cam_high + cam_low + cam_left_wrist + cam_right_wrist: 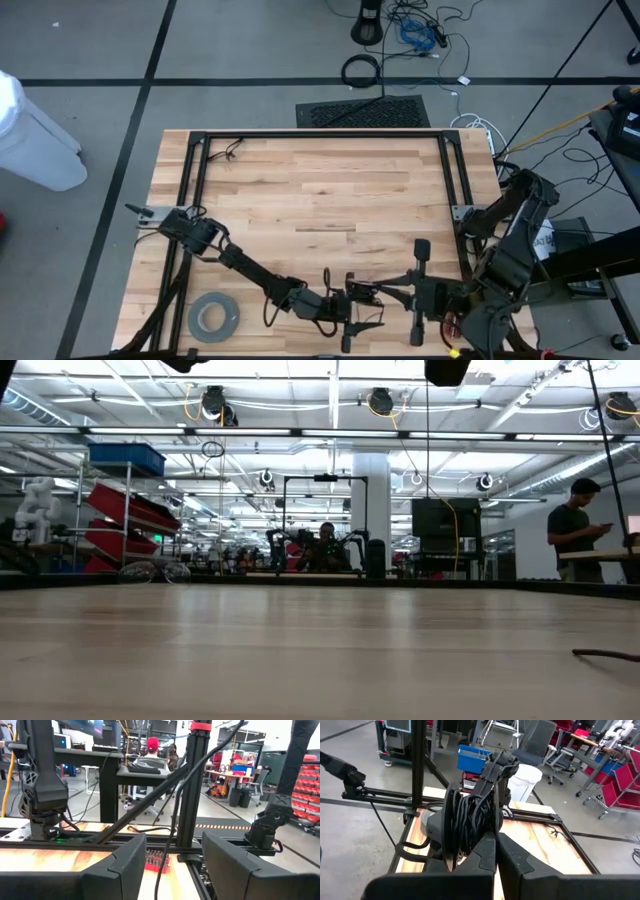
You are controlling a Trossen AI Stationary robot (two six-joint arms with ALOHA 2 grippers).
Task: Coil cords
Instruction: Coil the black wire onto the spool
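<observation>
Nearest the lens, the right gripper [496, 865] is clenched, its two fingers pressed together just under the wound bundle; whether a strand is nipped between them cannot be told. Bench [320, 190]: both arms reach in to meet at the middle of its near edge, the left arm crossing from the left edge, the right from the near right corner. Left gripper [173, 842]: released, fingers standing apart, with one thin line of the cord [161, 870] running up between them and not pinched. The cord is up off the bench at that meeting point, most of it gathered in a thick dark bundle beside the disc [449, 830], which stands on edge against the left gripper. Judgement: winding is well advanced, and the step in hand is taking up the last slack. The next move calls for keeping the free strand taut while laying it onto the bundle, without loosening turns already made. Only the right wrist view shows the bundle and disc; the high view shows the arms' placing and a tape roll [213, 316] at the near left corner; the low view shows only a short dark strand [605, 654] lying on the bench, origin uncertain.
</observation>
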